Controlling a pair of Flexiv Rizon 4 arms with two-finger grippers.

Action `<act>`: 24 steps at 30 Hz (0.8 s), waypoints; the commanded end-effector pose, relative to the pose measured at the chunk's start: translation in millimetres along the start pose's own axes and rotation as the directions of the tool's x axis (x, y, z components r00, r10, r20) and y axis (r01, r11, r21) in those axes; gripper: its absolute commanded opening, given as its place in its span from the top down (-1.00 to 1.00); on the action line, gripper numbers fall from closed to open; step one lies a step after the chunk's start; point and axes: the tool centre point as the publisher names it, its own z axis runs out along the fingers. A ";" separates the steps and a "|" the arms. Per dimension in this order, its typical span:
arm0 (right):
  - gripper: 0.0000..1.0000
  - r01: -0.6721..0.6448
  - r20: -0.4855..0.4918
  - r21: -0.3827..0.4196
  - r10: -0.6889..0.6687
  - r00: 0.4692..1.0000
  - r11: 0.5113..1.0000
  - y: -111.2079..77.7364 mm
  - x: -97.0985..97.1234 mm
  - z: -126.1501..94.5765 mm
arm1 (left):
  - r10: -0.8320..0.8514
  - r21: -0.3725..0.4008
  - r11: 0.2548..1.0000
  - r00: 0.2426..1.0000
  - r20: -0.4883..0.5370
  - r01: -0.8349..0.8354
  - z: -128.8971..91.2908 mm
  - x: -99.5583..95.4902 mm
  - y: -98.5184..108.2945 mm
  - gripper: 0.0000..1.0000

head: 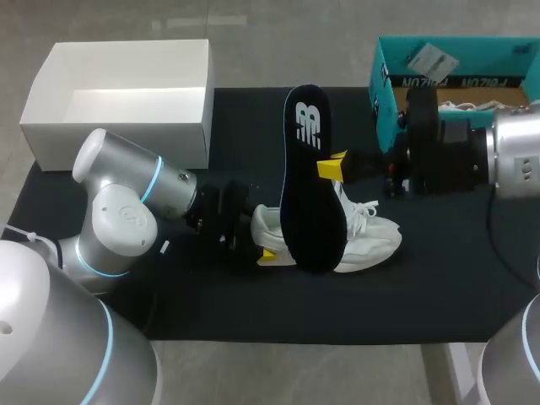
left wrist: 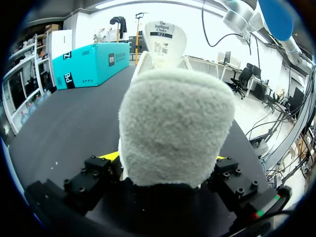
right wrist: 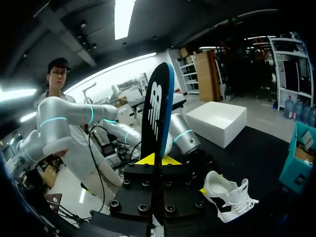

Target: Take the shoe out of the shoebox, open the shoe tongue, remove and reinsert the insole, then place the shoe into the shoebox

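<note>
Dark insole (head: 310, 181) with white logo, above white shoe (head: 372, 237)

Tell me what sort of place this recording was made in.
Probably a robotics lab bench: two arms at a black-covered table, the left gripper gripping a white shoe, the right gripper holding its insole upright, with a teal shoebox and a white box nearby.

The counter (head: 456, 278) had a flat, dull black top. Around it lay a grey floor (head: 278, 24) with thin joint lines, under even light.
</note>
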 end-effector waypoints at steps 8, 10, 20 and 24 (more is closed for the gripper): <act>1.00 -0.001 0.003 -0.002 0.001 1.000 1.000 -1.3 1.0 1.3 | -0.006 -0.010 1.000 1.000 0.024 0.006 -1.1 4.8 -6.1 0.92; 1.00 -0.001 0.003 -0.002 0.001 1.000 1.000 -1.3 1.0 1.3 | -0.014 -0.025 1.000 0.999 0.037 0.015 -2.1 7.5 -8.0 0.13; 1.00 -0.001 0.003 -0.002 0.001 1.000 1.000 -1.3 1.0 1.3 | -0.032 -0.131 0.991 0.998 0.056 0.039 -11.6 4.0 0.2 -1.00; 1.00 -0.001 0.003 -0.002 0.001 1.000 1.000 -1.3 1.0 1.3 | -0.032 -0.163 0.986 0.996 0.078 0.045 -13.9 -1.3 2.3 -1.00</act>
